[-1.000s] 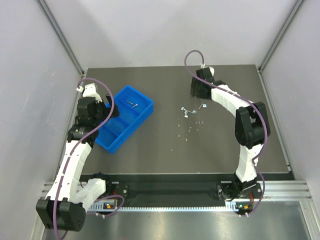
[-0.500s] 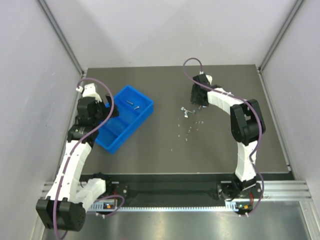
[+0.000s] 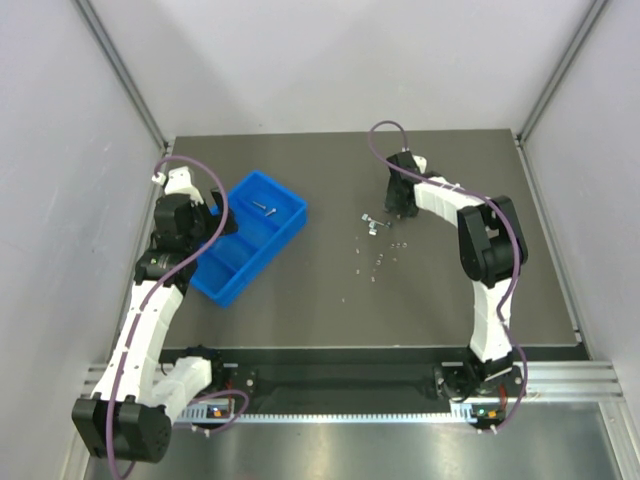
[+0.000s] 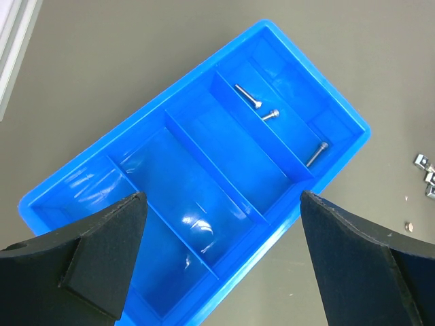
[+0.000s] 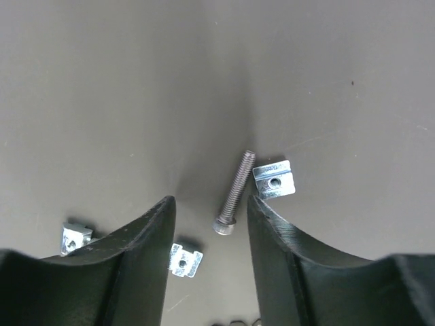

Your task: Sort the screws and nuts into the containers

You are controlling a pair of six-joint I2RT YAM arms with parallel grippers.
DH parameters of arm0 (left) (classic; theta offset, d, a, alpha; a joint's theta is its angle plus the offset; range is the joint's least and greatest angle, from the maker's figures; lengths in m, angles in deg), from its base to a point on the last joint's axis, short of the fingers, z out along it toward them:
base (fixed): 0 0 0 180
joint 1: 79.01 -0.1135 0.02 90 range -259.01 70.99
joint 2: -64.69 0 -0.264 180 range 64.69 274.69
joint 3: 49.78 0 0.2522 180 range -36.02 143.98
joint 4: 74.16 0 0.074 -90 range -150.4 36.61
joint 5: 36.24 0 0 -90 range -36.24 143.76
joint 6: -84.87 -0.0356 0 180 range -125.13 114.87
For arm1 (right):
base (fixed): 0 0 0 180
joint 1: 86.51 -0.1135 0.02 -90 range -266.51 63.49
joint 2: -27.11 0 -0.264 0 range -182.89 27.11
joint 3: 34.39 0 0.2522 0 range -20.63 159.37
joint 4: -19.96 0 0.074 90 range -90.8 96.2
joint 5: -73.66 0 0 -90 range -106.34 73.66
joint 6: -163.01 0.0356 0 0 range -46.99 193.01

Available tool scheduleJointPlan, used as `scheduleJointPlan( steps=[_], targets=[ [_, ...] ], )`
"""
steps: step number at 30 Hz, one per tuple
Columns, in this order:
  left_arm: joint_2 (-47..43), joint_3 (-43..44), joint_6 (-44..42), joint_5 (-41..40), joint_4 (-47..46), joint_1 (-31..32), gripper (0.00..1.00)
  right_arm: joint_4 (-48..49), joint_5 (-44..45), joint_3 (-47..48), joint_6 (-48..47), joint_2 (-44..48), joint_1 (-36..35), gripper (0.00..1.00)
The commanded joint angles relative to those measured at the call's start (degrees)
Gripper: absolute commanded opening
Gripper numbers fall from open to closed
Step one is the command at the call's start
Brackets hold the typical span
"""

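Right gripper: jaws apart, straddling one loose screw on the surface, not clamped. T-nuts lie beside it, unsorted. Left gripper: released above the blue tray, which holds three sorted screws and no nuts.

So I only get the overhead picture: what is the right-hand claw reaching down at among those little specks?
Observer: Its own camera shows a screw lying flat on the table between the fingers of the right claw, not gripped.
Visitor: Anything crowding it?
Observer: A square nut sits right beside the screw's tip, close to one finger.
Visitor: And inside the blue tray?
Observer: Three screws, all in one end compartment; the rest that I can see look empty.
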Motion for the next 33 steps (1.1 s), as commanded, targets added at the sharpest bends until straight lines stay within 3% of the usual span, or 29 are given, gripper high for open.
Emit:
scheduleJointPlan(
  steps=[1,2,5,10,13,20,24,30,33],
  targets=[
    [-0.7,0.0,-0.4,-0.6,-0.8,-0.1,0.99,-0.5,1.7,0.0,0.8,-1.5,0.5,0.43],
    [-0.7,0.0,-0.4,-0.6,-0.9,-0.1,0.99,-0.7,1.7,0.2,0.7,-1.7,0.4,0.39],
    [-0.5,0.0,-0.4,-0.7,-0.9,-0.1,0.99,-1.5,1.8,0.2,1.0,-2.4,0.4,0.38],
    [-0.4,0.0,-0.4,-0.9,-0.8,-0.1,0.99,-1.2,2.4,-0.8,0.6,-2.4,0.4,0.19],
    [-0.3,0.0,-0.4,-0.8,-0.9,-0.2,0.99,-1.2,1.8,-0.7,0.2,-2.3,0.4,0.01],
    [-0.2,0.0,-0.4,-0.8,-0.8,-0.1,0.99,-0.6,-1.0,1.1,-2.0,2.0,-1.6,0.0],
    [-0.2,0.0,-0.4,-0.9,-0.8,-0.2,0.99,-0.5,-3.8,7.5,-4.5,3.9,-6.0,0.0],
    [0.0,0.0,-0.4,-0.9,-0.8,-0.1,0.99,-1.2,-6.8,31.1,-7.9,-2.7,-16.5,0.0],
    [-0.1,0.0,-0.4,-0.7,-0.7,-0.1,0.99,-1.2,-10.5,38.6,-9.4,-8.5,-20.1,0.0]
  ],
)
